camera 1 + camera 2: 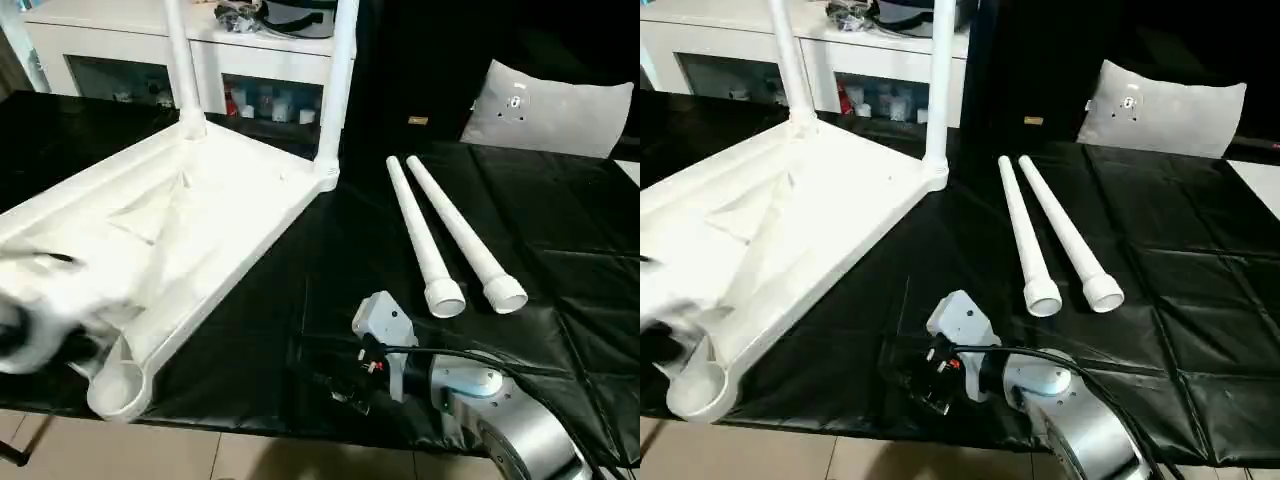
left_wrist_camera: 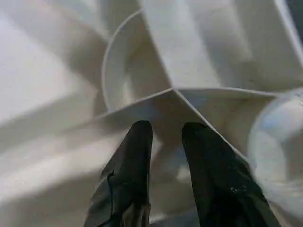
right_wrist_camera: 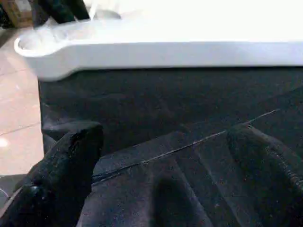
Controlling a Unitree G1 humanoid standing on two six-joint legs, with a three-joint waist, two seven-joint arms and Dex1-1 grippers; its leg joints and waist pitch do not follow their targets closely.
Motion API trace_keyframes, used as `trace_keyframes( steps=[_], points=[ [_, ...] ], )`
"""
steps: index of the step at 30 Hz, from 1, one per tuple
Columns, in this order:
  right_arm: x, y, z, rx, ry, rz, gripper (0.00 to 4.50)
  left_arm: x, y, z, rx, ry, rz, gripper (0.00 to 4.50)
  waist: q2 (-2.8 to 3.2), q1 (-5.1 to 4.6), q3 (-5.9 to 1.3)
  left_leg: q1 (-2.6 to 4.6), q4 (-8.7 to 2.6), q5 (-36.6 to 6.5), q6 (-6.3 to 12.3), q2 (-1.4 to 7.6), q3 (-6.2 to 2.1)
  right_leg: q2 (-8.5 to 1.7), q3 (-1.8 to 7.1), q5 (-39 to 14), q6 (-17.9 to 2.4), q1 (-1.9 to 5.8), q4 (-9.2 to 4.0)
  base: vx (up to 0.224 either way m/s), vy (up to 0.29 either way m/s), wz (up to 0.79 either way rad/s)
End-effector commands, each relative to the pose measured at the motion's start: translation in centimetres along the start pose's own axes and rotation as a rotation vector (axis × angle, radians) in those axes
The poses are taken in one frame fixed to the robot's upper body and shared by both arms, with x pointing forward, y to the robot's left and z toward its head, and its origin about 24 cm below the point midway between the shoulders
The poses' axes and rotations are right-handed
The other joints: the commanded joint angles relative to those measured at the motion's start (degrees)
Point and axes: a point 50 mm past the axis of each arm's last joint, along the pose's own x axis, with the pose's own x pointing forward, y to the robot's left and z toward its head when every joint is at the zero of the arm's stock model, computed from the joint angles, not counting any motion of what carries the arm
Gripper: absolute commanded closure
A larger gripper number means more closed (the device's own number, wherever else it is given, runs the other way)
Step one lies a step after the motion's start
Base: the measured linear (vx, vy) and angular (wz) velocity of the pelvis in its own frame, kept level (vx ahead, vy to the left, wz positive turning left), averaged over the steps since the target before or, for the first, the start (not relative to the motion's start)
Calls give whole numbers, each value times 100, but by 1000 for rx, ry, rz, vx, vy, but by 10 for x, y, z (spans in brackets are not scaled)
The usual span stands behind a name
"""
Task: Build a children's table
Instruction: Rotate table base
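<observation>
The white tabletop (image 1: 200,215) lies upside down on the black-covered table, left of centre. Two white legs stand in its far corner sockets (image 1: 185,70) (image 1: 335,90). Its near corner socket (image 1: 120,390) stands bare at the table's front edge. Two loose legs (image 1: 425,240) (image 1: 465,235) lie side by side to the right. My left gripper (image 2: 168,132) hovers over a rib on the tabletop's underside beside a round socket, fingers slightly apart with nothing between them. My right gripper (image 3: 165,156) is open and low over the black cover, right of the near socket.
A grey-white chair back stands behind the table's far edge, at the right. A white cabinet (image 1: 110,45) with cluttered shelves stands behind. The table's front edge (image 1: 230,425) runs close under my right arm, with tiled floor below.
</observation>
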Motion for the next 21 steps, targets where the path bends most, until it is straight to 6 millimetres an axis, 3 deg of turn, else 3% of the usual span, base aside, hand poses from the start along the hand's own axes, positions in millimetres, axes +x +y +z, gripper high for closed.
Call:
trace_keyframes(
  steps=[1,9,12,15,18,20,21],
  points=[
    [-3,-5,0,-9,5,-14,0,5,-13,13,31,-49,-91,320,192,-12,-266,65,-479,-1720,-247,196,-110,-451,303,-1817,-900,167,-448,0,0,0],
    [-8,-11,1,-11,6,-38,0,32,-32,50,71,-230,-210,320,174,-15,-283,38,-458,-1525,-247,178,-91,-442,297,-1736,-870,220,-452,0,0,0],
    [-11,-13,1,-11,8,-46,0,43,-34,60,67,-263,-206,320,166,-28,-273,66,-442,-1618,-216,171,-87,-429,292,-2030,-747,186,-503,0,0,0],
    [-15,-19,2,-14,5,-78,0,61,-30,77,35,-318,-154,320,153,-22,-299,68,-416,-1582,-191,162,-82,-428,286,-2086,-701,200,-524,0,0,0],
    [-20,-28,4,-18,-5,-127,0,80,-28,101,-32,-406,-120,320,146,5,-307,46,-400,-1457,-134,153,-77,-427,280,-2014,-703,217,-536,0,0,0],
    [-21,-29,5,-19,-8,-136,0,83,-28,104,-31,-417,-117,320,128,13,-316,15,-409,-1423,-116,152,-96,-441,268,-2090,-664,254,-542,0,0,0],
    [-21,-30,5,-18,-11,-144,0,85,-28,106,-31,-428,-119,320,150,19,-320,3,-413,-1399,-116,153,-105,-452,266,-2094,-642,264,-537,0,0,0]
  ],
)
